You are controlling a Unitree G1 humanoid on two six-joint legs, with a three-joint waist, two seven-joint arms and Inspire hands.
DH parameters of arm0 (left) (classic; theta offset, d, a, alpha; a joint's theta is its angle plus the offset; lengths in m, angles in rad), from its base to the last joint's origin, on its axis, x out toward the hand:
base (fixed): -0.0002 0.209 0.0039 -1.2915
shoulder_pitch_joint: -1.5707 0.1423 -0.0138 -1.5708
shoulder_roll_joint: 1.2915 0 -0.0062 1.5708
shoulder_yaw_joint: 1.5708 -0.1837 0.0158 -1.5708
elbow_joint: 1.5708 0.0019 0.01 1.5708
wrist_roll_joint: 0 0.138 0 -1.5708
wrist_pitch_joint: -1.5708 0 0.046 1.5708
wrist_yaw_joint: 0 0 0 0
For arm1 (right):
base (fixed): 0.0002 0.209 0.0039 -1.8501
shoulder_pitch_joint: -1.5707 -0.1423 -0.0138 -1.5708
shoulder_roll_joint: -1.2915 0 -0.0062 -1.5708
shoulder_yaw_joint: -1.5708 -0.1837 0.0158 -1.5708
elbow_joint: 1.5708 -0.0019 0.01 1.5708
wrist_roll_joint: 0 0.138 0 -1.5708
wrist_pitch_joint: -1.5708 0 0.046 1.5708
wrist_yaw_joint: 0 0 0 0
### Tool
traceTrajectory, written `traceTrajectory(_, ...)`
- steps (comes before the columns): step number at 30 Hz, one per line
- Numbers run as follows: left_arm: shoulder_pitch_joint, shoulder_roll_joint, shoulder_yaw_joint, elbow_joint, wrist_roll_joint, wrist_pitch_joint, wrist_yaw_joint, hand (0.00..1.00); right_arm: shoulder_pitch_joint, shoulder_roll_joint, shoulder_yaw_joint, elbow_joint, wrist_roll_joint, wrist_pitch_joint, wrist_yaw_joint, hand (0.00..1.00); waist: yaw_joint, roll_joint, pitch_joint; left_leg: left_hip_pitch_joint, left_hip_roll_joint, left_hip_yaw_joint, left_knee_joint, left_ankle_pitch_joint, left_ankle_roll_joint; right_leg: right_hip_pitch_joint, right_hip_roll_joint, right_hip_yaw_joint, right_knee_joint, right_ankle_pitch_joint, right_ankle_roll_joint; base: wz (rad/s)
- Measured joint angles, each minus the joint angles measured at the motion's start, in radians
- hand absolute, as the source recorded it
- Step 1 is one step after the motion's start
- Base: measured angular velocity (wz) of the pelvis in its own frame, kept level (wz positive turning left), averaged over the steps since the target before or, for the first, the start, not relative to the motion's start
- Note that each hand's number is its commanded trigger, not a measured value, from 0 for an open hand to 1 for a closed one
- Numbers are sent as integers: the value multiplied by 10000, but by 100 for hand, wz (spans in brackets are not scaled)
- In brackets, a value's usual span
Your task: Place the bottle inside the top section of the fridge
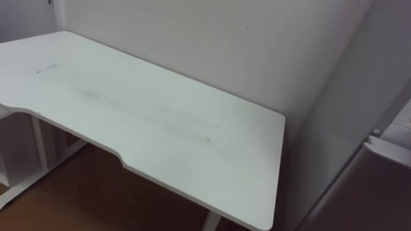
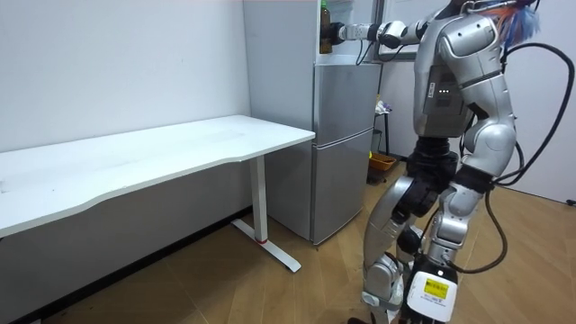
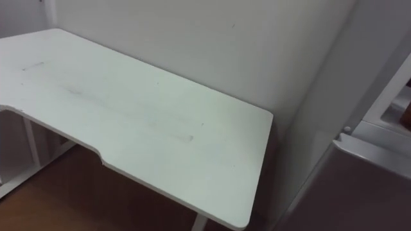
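In the room view I stand in front of the tall grey fridge [image 2: 346,144], turned toward it. My right arm reaches level into its open upper compartment. My right hand [image 2: 342,33] is shut on a dark bottle [image 2: 325,29] with a yellow-green top, held upright at the compartment's front edge. In the eye views the fridge's grey side wall [image 1: 347,109] rises at the right. White inner shelves [image 1: 403,123] show above the top edge of the shut door below [image 1: 385,153].
A long white desk [image 1: 148,122] on white legs stands against the wall to the left of the fridge, its right end close to the fridge's side. Brown wooden floor lies under it. An orange bin [image 2: 382,163] sits to the right of the fridge.
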Motion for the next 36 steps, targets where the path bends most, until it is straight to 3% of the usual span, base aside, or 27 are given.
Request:
traceTrajectory(4, 11, 1, -4, 0, 1, 47, -51, 0, 0, -4, 7, -16, -8, 137, 212, 0, -125, 32, -4, 227, -29, -2, -113, -3, -1, 237, 12, 8, -150, 16, 19, 0)
traceTrajectory(6, 9, -1, -11, -1, -2, 46, -67, 0, 0, -5, 6, -65, -8, 134, 375, 0, -142, 84, 34, 336, -21, 21, -155, -8, -9, 309, 13, 18, -153, 16, 19, -3)
traceTrajectory(9, 12, -56, -10, -1, -1, 43, -116, 0, -4, -14, 6, -159, -7, 137, 571, 0, -138, 250, -14, 510, -2, 134, -250, -8, -9, 380, -1, 131, -131, 16, 18, -11)
traceTrajectory(11, 22, -115, -10, -2, -1, 35, -120, 0, -7, -23, 6, -275, -7, 138, 758, 0, -140, 401, -91, 609, -2, 194, -303, -6, -5, 415, -19, 184, -98, 16, 19, -9)
traceTrajectory(13, 22, -130, -2, -2, 3, 40, -129, 0, -7, -22, 10, -390, -16, 150, 867, 0, -158, 515, -63, 742, -4, 202, -357, -2, -9, 523, -31, 173, -104, 14, 22, -3)
traceTrajectory(16, 91, -234, 177, -3, 5, 41, -220, 0, -7, -22, -20, -464, -9, 170, 1068, 0, -235, 644, -91, 893, -40, 200, -422, 1, -8, 654, -62, 164, -123, -19, 38, 0)
traceTrajectory(19, 224, -237, 205, -6, 2, 80, -328, 0, -6, -20, -21, -463, -14, 281, 1245, 0, -311, 656, -99, 1054, -52, 207, -487, 11, -21, 730, -63, 182, -143, -50, 48, 0)
traceTrajectory(23, 265, -241, 207, 71, 59, 84, -639, 0, -7, -22, -125, -463, -96, 483, 1350, 0, -497, 580, -193, 1061, -66, 196, -578, 43, -40, 787, -58, 149, -201, -68, 44, 2)
traceTrajectory(28, 257, -258, 205, 293, 91, 87, -826, 0, -6, -23, -125, -499, -171, 636, 1462, 0, -737, 559, -221, 1248, -104, 182, -735, 58, -44, 885, -69, 140, -281, -81, 66, 1)
traceTrajectory(29, 243, -264, 205, 287, 88, 87, -858, 0, -6, -27, -125, -538, -337, 636, 1475, 13, -776, 566, -233, 1232, -105, 180, -738, 61, -47, 911, -69, 139, -275, -81, 66, 0)
traceTrajectory(30, 238, -270, 205, 275, 87, 87, -872, 0, -6, -33, -125, -548, -398, 636, 1488, 97, -788, 569, -240, 1224, -106, 178, -738, 61, -47, 908, -70, 137, -275, -81, 66, 0)
traceTrajectory(36, 232, -346, 200, 278, 76, 153, -1077, 0, -7, -44, -114, -643, -471, 637, 1509, 100, -782, 679, -267, 1261, -141, 166, -810, 73, -41, 906, -95, 159, -259, -82, 68, 0)
